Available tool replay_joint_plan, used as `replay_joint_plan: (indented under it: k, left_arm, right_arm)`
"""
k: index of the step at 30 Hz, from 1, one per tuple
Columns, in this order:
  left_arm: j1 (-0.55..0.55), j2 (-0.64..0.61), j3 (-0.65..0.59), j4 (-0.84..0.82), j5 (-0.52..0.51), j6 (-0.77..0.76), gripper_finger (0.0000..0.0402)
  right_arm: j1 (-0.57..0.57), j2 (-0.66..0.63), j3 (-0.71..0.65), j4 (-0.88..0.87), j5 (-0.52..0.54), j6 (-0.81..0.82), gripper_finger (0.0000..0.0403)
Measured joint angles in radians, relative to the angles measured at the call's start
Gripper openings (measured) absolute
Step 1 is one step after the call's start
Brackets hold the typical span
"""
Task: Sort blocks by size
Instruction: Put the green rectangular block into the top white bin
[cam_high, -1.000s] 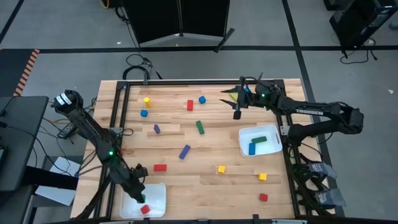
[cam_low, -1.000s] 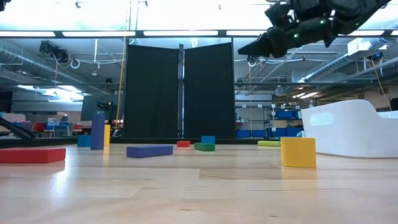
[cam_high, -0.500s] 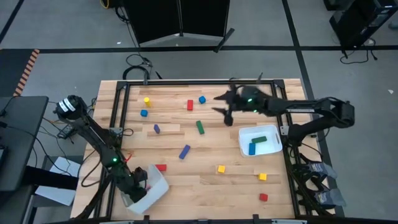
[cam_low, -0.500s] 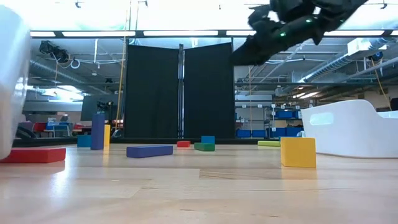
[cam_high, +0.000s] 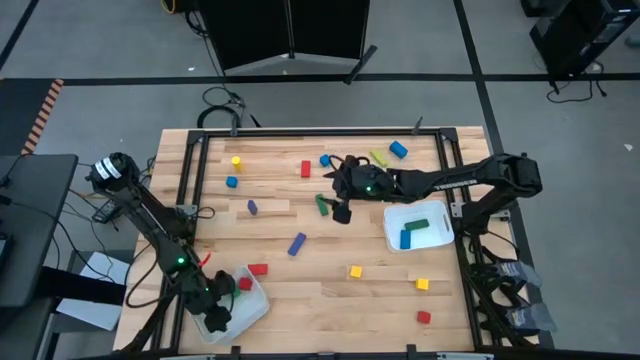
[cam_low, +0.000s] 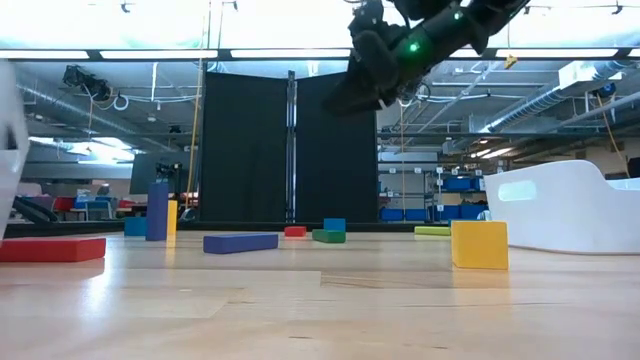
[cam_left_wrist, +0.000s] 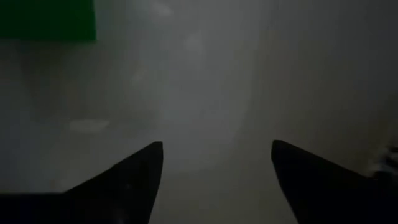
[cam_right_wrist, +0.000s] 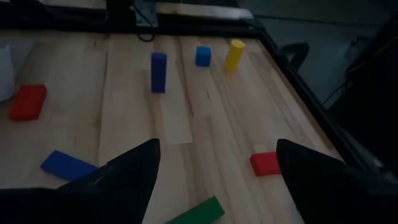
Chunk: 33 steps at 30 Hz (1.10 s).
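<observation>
Coloured blocks lie scattered on the wooden table. My right gripper (cam_high: 340, 205) (cam_right_wrist: 216, 180) hangs open in the air above the table's middle (cam_low: 375, 75), just over a green block (cam_high: 320, 203) (cam_right_wrist: 194, 214) that lies flat on the wood. My left gripper (cam_high: 215, 308) (cam_left_wrist: 214, 155) is open and reaches down into the near-left white tray (cam_high: 256, 300), which sits askew. A green block (cam_left_wrist: 46, 18) and a red block (cam_high: 245, 284) are in that tray. The right white tray (cam_high: 392, 235) holds a green and a blue block. My left gripper slants down into the near-left tray with its fingers apart over the tray's white floor (cam_left_wrist: 205, 93). I cannot tell whether the fingertips touch the tray.
On the wood: yellow cylinder (cam_high: 236, 161), blue cube (cam_high: 231, 182), purple block (cam_high: 252, 207), blue bar (cam_high: 296, 244), red blocks (cam_high: 306, 168) (cam_high: 258, 269) (cam_high: 424, 317), yellow cubes (cam_high: 355, 271) (cam_high: 422, 284), blue cylinder (cam_high: 398, 150). A black frame borders the table.
My right gripper has swept from the far right of the table toward its middle and near side, sinking a little, and now hangs over the green block. The near-left tray has turned about and shifted toward the far edge, with my left gripper still in it.
</observation>
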<state>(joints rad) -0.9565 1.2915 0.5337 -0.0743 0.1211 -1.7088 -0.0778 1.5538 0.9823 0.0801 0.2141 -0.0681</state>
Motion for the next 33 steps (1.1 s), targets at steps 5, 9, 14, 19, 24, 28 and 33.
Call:
replay_joint_plan:
  k: [5, 9, 14, 19, 24, 28, 33]
  left_arm:
    - [0.0, 0.0, 0.073, -0.133, 0.0, 0.058, 0.0296]
    - [0.001, 0.0, 0.134, -0.222, 0.0, 0.103, 0.0295]
    - [0.001, 0.0, 0.225, -0.332, -0.029, 0.181, 0.0295]
    - [0.001, 0.0, 0.343, -0.448, -0.188, 0.356, 0.0295]
    - [0.001, -0.001, 0.47, -0.608, -0.433, 0.576, 0.0295]
    - [0.001, -0.006, 0.55, -0.736, -0.691, 0.722, 0.0295]
    - [0.001, -0.043, 0.569, -0.772, -0.941, 0.848, 0.0295]
  right_arm:
    - [0.018, -0.004, 0.001, -0.007, 0.013, 0.005, 0.0333]
    - [0.027, -0.004, 0.001, -0.018, 0.031, 0.024, 0.0335]
    - [0.03, -0.002, 0.001, -0.089, 0.135, 0.142, 0.0335]
    - [0.03, -0.001, 0.0, -0.198, 0.225, 0.3, 0.0335]
    - [0.054, 0.077, 0.001, -0.18, 0.222, 0.387, 0.0335]
    - [0.072, 0.197, 0.0, -0.139, 0.208, 0.476, 0.0335]
    - [0.072, 0.29, 0.0, -0.091, 0.21, 0.56, 0.0335]
